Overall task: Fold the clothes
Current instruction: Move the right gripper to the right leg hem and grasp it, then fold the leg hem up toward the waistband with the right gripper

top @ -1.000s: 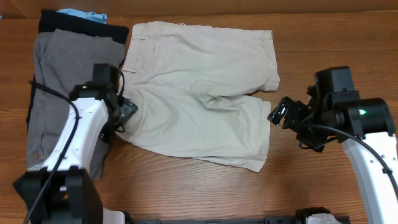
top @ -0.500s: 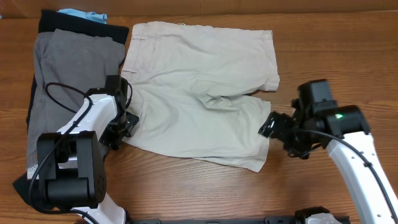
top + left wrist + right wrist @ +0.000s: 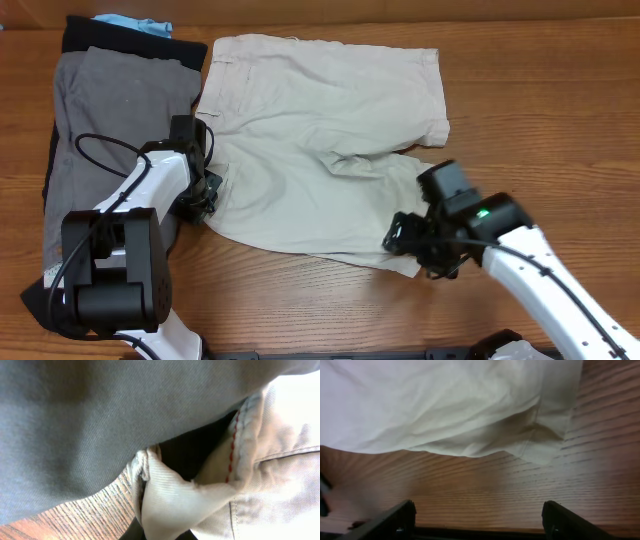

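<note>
Beige khaki shorts [image 3: 320,140] lie flat across the middle of the table, waistband to the left. My left gripper [image 3: 205,192] is shut on the waistband's lower corner; in the left wrist view a fold of the beige cloth [image 3: 167,505] is pinched between its jaws at the frame's bottom, beside grey fabric [image 3: 100,420]. My right gripper [image 3: 410,240] stands open at the lower leg's hem. In the right wrist view its gripper [image 3: 479,522] hovers over bare wood, just short of the hem corner [image 3: 540,447].
Grey shorts [image 3: 110,110] lie at the left on a black garment [image 3: 85,35], with a light-blue garment [image 3: 135,22] peeking out at the top. A black cable [image 3: 95,145] loops over the grey shorts. Bare wood [image 3: 540,100] shows to the right.
My left gripper has closed on the shorts' waistband corner. The right arm has swung left and down, from beside the shorts to the lower leg's hem.
</note>
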Tool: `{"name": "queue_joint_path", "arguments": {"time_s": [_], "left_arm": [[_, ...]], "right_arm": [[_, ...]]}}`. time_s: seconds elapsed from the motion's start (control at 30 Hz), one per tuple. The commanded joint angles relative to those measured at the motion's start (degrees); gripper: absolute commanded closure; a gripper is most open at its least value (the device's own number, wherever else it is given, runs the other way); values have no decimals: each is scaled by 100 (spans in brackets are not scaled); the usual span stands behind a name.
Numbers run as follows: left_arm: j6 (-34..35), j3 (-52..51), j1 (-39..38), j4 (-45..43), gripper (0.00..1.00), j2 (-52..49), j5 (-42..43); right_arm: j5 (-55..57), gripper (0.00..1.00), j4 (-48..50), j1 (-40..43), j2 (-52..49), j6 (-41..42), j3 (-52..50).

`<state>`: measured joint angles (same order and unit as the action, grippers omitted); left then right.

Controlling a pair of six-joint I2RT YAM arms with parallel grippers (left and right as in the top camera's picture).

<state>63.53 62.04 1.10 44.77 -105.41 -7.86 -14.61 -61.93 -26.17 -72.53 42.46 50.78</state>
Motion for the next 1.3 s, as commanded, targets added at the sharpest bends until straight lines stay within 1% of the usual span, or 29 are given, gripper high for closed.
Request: {"name": "queue_joint_path", "arguments": {"time_s": [0.0, 0.13, 0.23, 0.3, 0.4, 0.5, 0.6, 0.67, 0.7, 0.73, 0.8, 0.83, 0.87, 0.97, 1.03, 1.2, 1.23, 1.27], "left_arm": [[76, -85, 31, -28, 96, -271, 0], [44, -85, 31, -20, 96, -271, 0], [-55, -85, 31, -20, 96, -271, 2], [-74, -85, 31, -9, 96, -271, 2], [-76, -85, 31, 17, 96, -271, 4], [-205, -85, 31, 72, 96, -271, 4], [-542, -85, 31, 195, 96, -271, 4], [-857, -85, 31, 323, 96, -271, -4], [-1043, -85, 31, 339, 96, -271, -9], [-1294, -81, 31, 337, 96, -269, -4], [-1587, -57, 44, 345, 96, -269, -2], [-1676, -28, 44, 367, 96, -267, 0], [-1805, 70, 46, 476, 96, -256, 0], [-2116, 354, 48, 752, 96, -184, -4], [-2302, 627, 48, 1029, 96, -103, -42], [-2396, 1517, 44, 1978, 96, 142, -319], [-2490, 1709, 42, 2173, 96, 199, -308], [-2719, 2096, 35, 2577, 96, 308, -306]], "right_arm": [[297, 20, 400, -417, 44, 752, -466], [691, 24, 949, -702, 37, 1213, -984], [1058, 27, 1043, -719, 37, 1510, -1246], [1346, 27, 1108, -719, 33, 1694, -1449], [1458, 27, 1416, -719, 31, 1784, -1696], [1456, 32, 1716, -719, -39, 1781, -1856], [1458, 50, 1823, -719, -155, 1733, -1869], [1456, 59, 1937, -719, -249, 1593, -1869], [1460, 61, 1989, -719, -289, 1563, -1869], [1488, 67, 2031, -717, -332, 1563, -1869], [1598, 86, 2020, -691, -345, 1565, -1869], [1622, 94, 2009, -667, -345, 1567, -1862], [1683, 96, 1980, -573, -337, 1567, -1832], [1742, 96, 1801, -267, -264, 1565, -1674], [1759, 96, 1469, 37, -103, 1537, -1414], [1755, 96, 511, 748, 525, 697, -407], [1753, 96, 304, 874, 636, 597, -190], [1711, 96, -151, 1158, 848, 317, 315]]}}
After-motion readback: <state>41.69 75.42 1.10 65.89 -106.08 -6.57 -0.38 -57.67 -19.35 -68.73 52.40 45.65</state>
